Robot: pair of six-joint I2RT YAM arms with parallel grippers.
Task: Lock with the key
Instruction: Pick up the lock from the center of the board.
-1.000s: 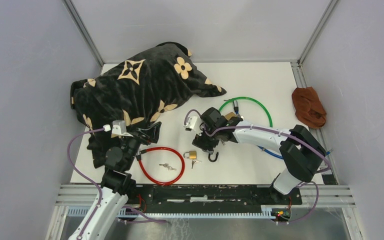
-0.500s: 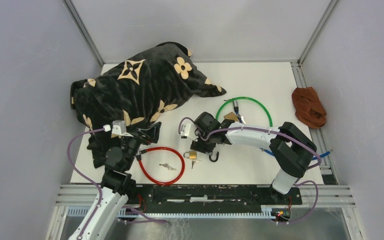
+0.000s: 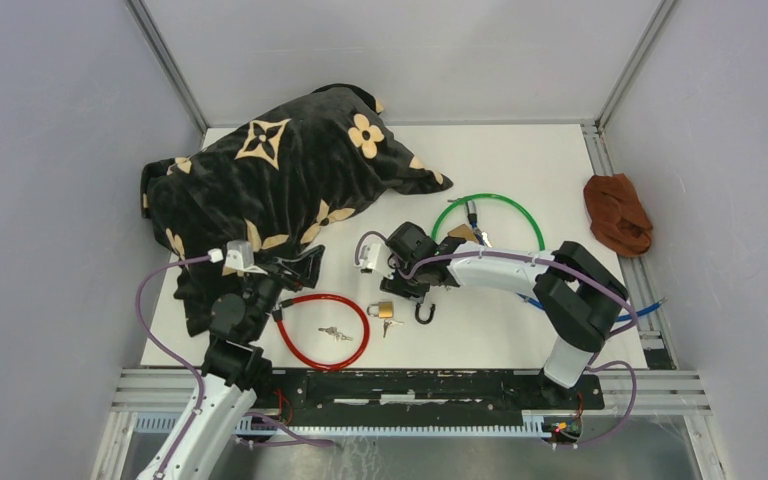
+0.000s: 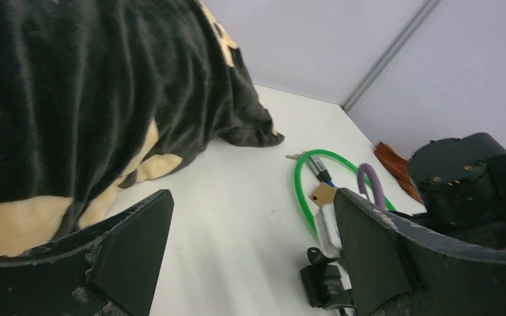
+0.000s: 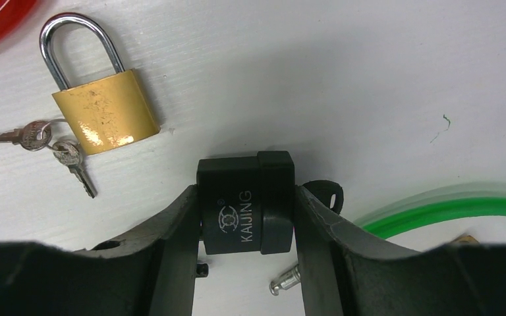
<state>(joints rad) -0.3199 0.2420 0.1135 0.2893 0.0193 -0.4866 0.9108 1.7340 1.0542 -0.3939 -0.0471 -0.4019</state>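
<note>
A black padlock (image 5: pixel 244 178) marked KAIJING lies on the white table, and my right gripper (image 5: pixel 245 201) is shut on its body, a finger pressed against each side. A black key head (image 5: pixel 323 193) pokes out beside the right finger. In the top view the right gripper (image 3: pixel 407 288) sits mid-table, with the lock's black shackle (image 3: pixel 425 312) showing just below it. A brass padlock (image 5: pixel 105 112) with its keys (image 5: pixel 39 135) lies close by. My left gripper (image 4: pixel 252 197) stands open and holds nothing, at the blanket's edge.
A black blanket with beige flowers (image 3: pixel 270 180) covers the back left. A red cable loop (image 3: pixel 325 330) encloses loose keys (image 3: pixel 335 333). A green cable loop (image 3: pixel 490 215) lies behind the right gripper. A brown cloth (image 3: pixel 617 213) sits at the right edge.
My right arm has shifted a little left and its jaws have narrowed onto the black padlock. The left arm has not moved.
</note>
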